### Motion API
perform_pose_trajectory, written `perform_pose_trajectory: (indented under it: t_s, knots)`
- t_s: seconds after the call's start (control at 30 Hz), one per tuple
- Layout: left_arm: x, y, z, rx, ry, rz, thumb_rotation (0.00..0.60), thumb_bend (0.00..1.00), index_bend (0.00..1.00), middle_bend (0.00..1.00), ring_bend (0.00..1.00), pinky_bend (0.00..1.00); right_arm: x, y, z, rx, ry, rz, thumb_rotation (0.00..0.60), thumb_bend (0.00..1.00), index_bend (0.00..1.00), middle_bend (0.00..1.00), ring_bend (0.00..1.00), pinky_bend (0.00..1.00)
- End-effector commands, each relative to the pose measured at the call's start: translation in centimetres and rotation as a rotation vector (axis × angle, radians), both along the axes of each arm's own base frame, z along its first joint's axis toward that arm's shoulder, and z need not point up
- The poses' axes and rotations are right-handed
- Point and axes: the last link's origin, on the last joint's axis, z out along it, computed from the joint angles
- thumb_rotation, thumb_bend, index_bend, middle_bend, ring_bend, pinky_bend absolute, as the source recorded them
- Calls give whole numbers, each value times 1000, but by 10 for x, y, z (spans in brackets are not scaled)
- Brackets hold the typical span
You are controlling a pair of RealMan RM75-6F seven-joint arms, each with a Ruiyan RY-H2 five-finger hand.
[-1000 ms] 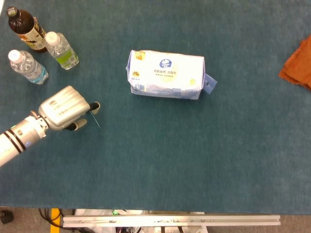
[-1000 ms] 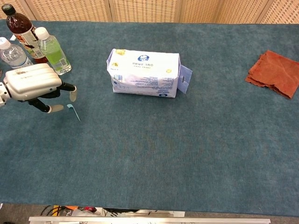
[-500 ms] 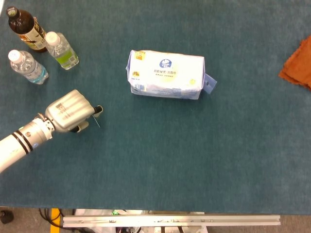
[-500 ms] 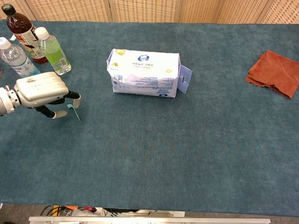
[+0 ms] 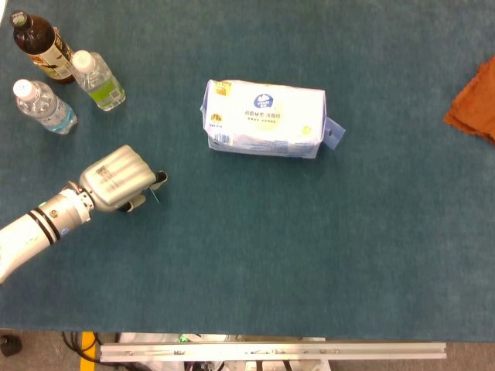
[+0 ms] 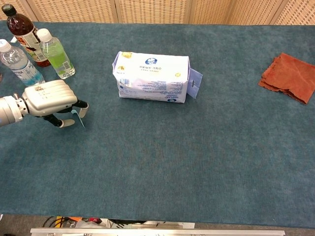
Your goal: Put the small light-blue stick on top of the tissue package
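Observation:
The small light-blue stick (image 5: 155,195) (image 6: 79,119) lies on the blue-green table cover at the left. My left hand (image 5: 117,178) (image 6: 48,97) is low over the cover just left of it. Its fingertips (image 6: 84,107) and thumb sit on either side of the stick's upper end, still apart. I see no firm pinch on the stick. The tissue package (image 5: 264,119) (image 6: 152,76), white and blue, lies on its side at the centre back, well to the right of the hand. My right hand shows in neither view.
Three bottles stand at the back left: a dark one (image 5: 40,45), a green-labelled one (image 5: 98,79) and a clear one (image 5: 45,106), close behind my left hand. An orange-red cloth (image 6: 289,77) lies at the right edge.
My left hand has moved right and down toward the stick, and its fingers now reach around the stick's upper end. The stick and the package have not moved.

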Motion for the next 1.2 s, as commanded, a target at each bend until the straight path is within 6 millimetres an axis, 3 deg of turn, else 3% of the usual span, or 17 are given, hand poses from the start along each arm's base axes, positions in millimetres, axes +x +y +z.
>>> perform_pose_trajectory:
  t_s: [0.03,1.2]
  knots:
    - [0,0,-1,-1,-2,3,600,322,456,1000,987,958,0,0,0,0,-1,1,600,433,229,352,262,391]
    - [-4,0,-19,-17,-22,47,600,325,520,1000,987,958,-1,1,1,-2,0,-9,600,433,229,352,262,391]
